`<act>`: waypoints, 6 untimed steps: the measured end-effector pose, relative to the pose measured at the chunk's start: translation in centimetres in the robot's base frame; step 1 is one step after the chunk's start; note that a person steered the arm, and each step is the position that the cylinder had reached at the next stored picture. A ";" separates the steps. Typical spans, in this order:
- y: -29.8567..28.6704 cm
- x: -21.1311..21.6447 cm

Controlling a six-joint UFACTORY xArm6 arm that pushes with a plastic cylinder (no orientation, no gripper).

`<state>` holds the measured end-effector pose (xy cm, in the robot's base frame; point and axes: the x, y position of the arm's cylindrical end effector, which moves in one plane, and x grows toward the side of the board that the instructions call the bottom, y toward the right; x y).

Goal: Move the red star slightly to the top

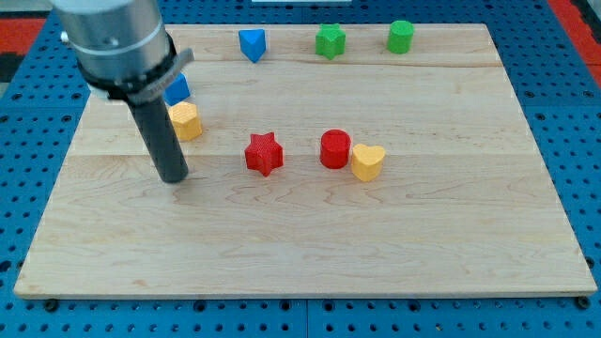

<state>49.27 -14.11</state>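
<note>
In the camera view, my tip [174,178] rests on the wooden board [300,244], left of centre. I carry no claw, only a straight dark rod, so there is nothing to spread or pinch.

The red star [264,154] lies near the board's middle, to the view's right of my tip and slightly higher; a clear gap separates us. Further right sits the red cylinder [335,148], with the yellow heart [367,161] touching its lower right side.

Just above my tip, right beside the rod, is a yellow block [186,120]; I cannot tell whether the rod touches it. Above that, a blue block [177,89] peeks out from behind my arm, its shape partly hidden.

Along the view's top edge stand a blue triangle [252,44], a green star [330,41] and a green block [401,36], well apart from the red star.
</note>
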 end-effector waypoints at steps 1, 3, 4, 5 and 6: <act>6.7 1.7; 10.0 -0.4; 8.4 -1.6; 9.6 -2.3; 12.6 1.1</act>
